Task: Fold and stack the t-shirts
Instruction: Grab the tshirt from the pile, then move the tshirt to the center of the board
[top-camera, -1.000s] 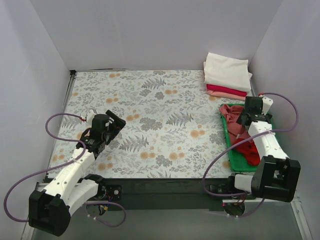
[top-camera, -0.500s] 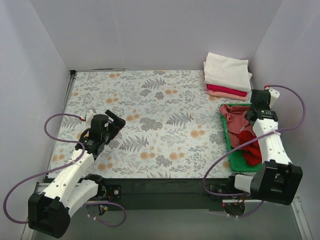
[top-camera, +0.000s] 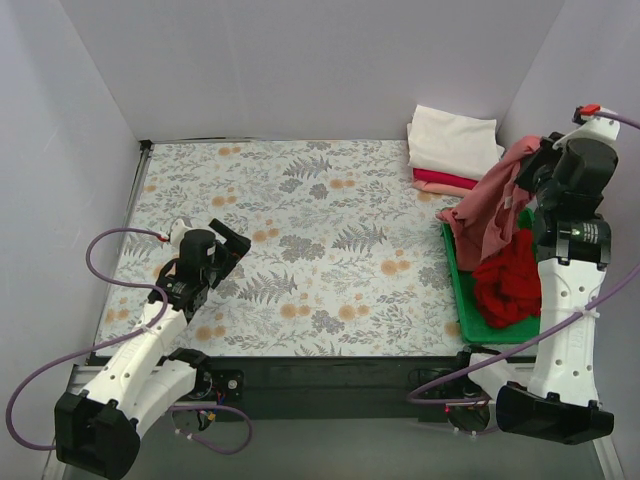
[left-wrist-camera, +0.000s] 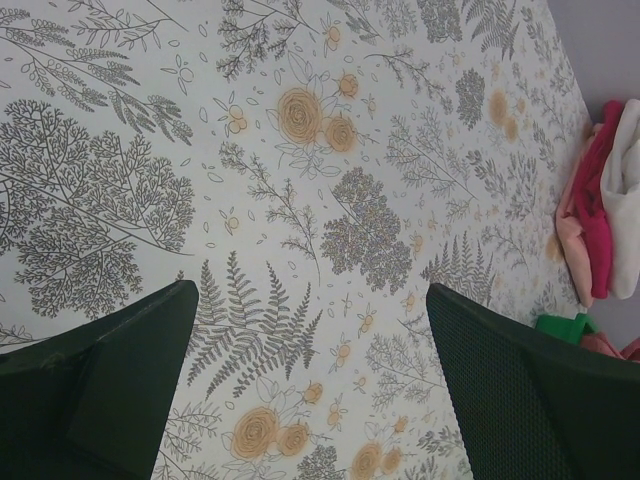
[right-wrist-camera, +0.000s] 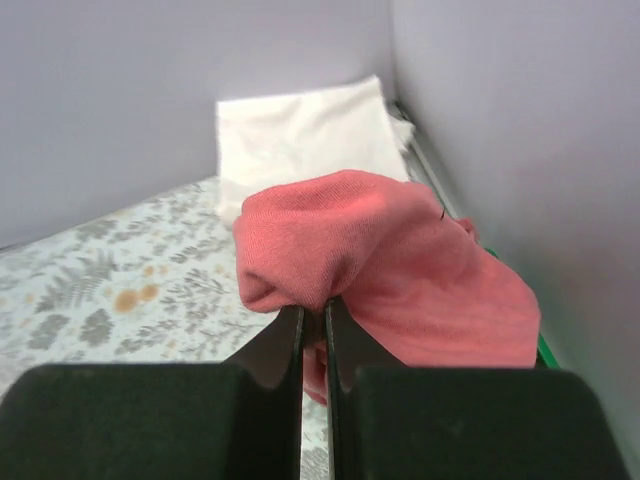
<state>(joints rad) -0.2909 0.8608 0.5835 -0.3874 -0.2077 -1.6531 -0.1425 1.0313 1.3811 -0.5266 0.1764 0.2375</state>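
My green tray (top-camera: 459, 300) at the right of the counter (top-camera: 300, 230) has a bright red shirt (top-camera: 508, 285) bunched in it. My right pincer (right-wrist-camera: 313, 312) is clamped on the pink-red shirt (top-camera: 490, 210) and has pulled it up high out of the tray, where it lay a moment ago. My left pincer (left-wrist-camera: 310, 290) stays apart over the counter, and the folded pile (top-camera: 455, 150) sits in the far corner.

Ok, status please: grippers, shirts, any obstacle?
Right gripper shut on salmon shirt, hanging over tray. Left gripper open, empty. Red shirt in tray; stack far right. Nothing blocking.
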